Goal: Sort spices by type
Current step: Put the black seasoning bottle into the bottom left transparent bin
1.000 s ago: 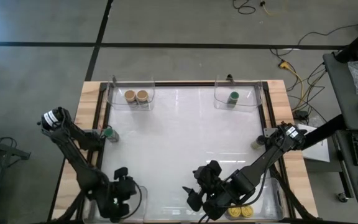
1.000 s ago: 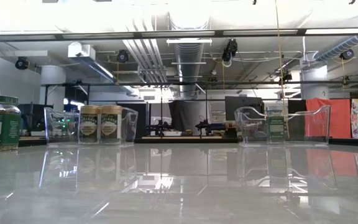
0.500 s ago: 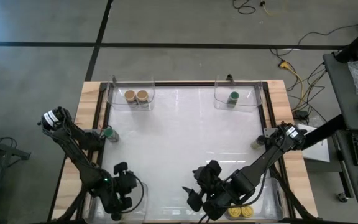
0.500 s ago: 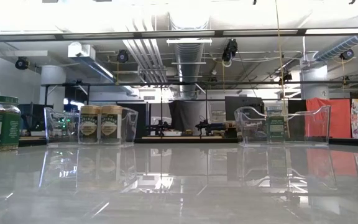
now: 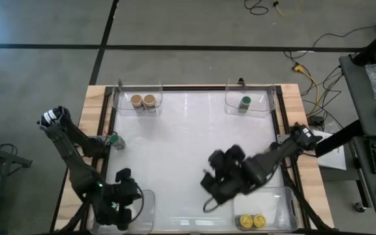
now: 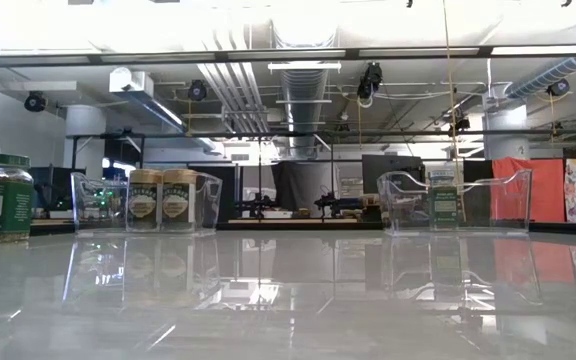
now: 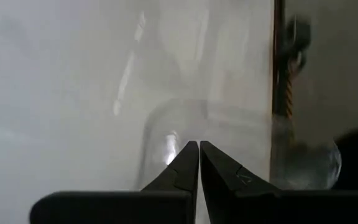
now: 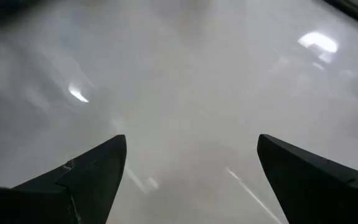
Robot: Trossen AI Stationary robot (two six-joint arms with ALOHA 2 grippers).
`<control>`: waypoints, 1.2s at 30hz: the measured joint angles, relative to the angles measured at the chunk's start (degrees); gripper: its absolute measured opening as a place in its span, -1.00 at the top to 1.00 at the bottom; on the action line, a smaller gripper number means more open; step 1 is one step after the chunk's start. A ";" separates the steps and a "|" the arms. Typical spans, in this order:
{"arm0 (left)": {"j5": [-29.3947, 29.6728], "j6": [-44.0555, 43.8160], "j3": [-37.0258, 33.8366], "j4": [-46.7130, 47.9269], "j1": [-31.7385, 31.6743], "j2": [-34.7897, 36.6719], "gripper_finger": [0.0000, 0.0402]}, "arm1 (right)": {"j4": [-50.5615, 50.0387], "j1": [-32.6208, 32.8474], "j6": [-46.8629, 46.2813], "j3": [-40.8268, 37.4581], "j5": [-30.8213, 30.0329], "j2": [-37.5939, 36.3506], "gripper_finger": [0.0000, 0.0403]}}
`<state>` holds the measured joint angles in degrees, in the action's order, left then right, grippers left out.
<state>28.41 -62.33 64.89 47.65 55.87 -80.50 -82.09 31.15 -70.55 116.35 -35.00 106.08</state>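
Note:
Two tan-lidded jars [image 5: 143,100] stand in the far-left clear tub [image 5: 119,98], also seen in the low view as tan jars [image 6: 162,200]. One green-lidded jar [image 5: 245,102] stands in the far-right tub, and another green jar [image 5: 113,139] stands on the table's left edge. Two yellow-lidded jars [image 5: 252,222] sit in the near-right tub. A black-lidded jar stands at the table's right edge. My right gripper [image 5: 209,189] hangs open over bare table near the middle, its fingers wide apart [image 8: 191,140]. My left gripper [image 5: 124,207] is shut [image 7: 199,149] above the near-left tub.
A clear empty-looking tub [image 7: 166,130] lies under my left gripper at the near-left corner. The white tabletop [image 5: 188,137] stretches between the four corner tubs. A wooden frame [image 5: 94,111] borders the table. Cables and a desk stand beyond the right edge.
My right gripper has pulled away from the near-right tub with the yellow jars, moving toward the table's middle and far side with its fingers open. My left arm has risen slightly. No jar has moved.

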 joint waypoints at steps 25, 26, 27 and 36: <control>3.39 19.57 -1.94 -17.03 -18.79 10.96 -0.07 | -7.77 -24.74 30.68 -8.90 15.94 -4.87 -0.75; 1.27 21.94 -2.06 -18.71 -20.84 10.83 -0.08 | -7.78 -25.65 31.78 -9.27 15.75 -5.47 -0.75; -0.82 24.18 -2.08 -19.63 -23.05 10.77 -0.08 | -7.81 -26.44 32.91 -9.68 15.62 -5.96 -0.75; -16.18 37.35 -2.02 -28.76 -43.28 11.25 -0.09 | -7.82 -31.34 34.04 -20.54 15.42 -19.31 -0.75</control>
<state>12.24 -24.98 62.87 18.89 12.59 -69.25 -89.91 -0.18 -36.51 95.82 -19.58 86.77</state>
